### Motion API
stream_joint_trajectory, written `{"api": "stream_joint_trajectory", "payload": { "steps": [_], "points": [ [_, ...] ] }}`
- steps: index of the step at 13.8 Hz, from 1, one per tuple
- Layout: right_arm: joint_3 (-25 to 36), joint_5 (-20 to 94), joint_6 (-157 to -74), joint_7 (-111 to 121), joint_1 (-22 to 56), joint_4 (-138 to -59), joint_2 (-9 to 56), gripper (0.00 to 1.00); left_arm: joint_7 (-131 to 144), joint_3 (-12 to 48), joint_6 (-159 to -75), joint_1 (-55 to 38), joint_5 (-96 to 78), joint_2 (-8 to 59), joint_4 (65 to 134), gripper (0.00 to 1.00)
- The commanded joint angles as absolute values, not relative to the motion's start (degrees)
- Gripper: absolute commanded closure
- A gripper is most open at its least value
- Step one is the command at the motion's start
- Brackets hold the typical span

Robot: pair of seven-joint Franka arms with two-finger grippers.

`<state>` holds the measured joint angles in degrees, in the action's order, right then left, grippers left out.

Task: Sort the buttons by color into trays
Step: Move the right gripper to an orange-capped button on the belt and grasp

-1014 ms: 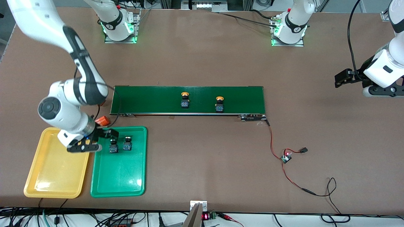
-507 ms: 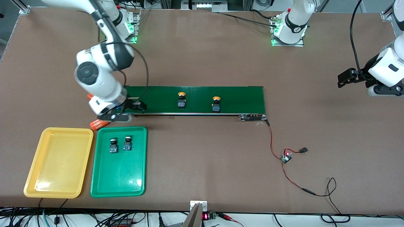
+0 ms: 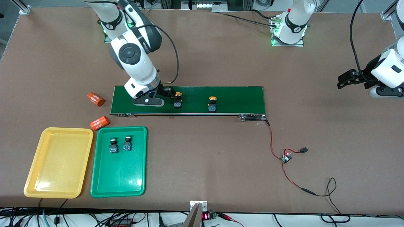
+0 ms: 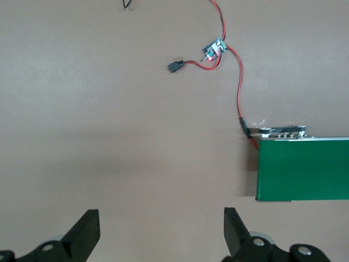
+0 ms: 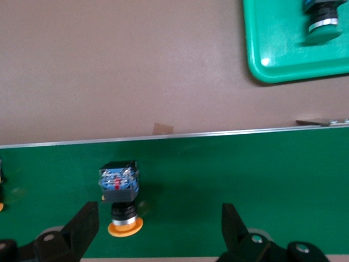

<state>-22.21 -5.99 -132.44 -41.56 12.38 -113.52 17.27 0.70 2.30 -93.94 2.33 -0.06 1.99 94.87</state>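
Note:
Two yellow-capped buttons [image 3: 178, 100] [image 3: 212, 104] lie on the dark-green conveyor belt [image 3: 240, 99]. Two green-capped buttons [image 3: 113, 145] [image 3: 127, 143] lie in the green tray [image 3: 120, 176]. The yellow tray [image 3: 58, 164] beside it holds nothing. My right gripper [image 3: 153, 98] is open low over the belt, beside the first yellow button. In the right wrist view this button [image 5: 121, 196] lies between the open fingers, close to one finger [image 5: 82, 224], with the gripper [image 5: 158, 224] over the belt. My left gripper [image 3: 377, 90] waits open over bare table [image 4: 161, 226].
Two orange cylinders [image 3: 95, 98] [image 3: 99, 122] lie on the table between the belt's end and the trays. A small circuit board [image 3: 286, 157] with red wires lies near the belt's other end and shows in the left wrist view [image 4: 215, 48].
My right arm has swung from over the green tray up onto the belt, stopping beside a yellow button. Both yellow buttons have drifted along the belt toward the right arm's end.

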Motion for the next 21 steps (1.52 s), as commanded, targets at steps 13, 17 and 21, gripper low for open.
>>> {"api": "stream_joint_trajectory", "payload": {
  "steps": [13,17,21],
  "points": [
    [-21.97,-19.32,-140.10,-51.50,16.35,-115.93,24.69,0.00,-0.88,3.08,-91.41,2.90,-1.05,3.34,93.34,0.00],
    [-21.80,-19.95,-140.10,-50.72,15.82,-116.10,25.40,0.35,-0.88,3.08,-91.32,2.90,-1.05,3.34,93.34,0.00],
    [-21.71,-19.95,-139.75,-49.66,14.42,-115.75,25.05,0.89,-0.88,2.99,-91.41,2.90,-1.05,3.34,93.34,0.00]
  ]
}}
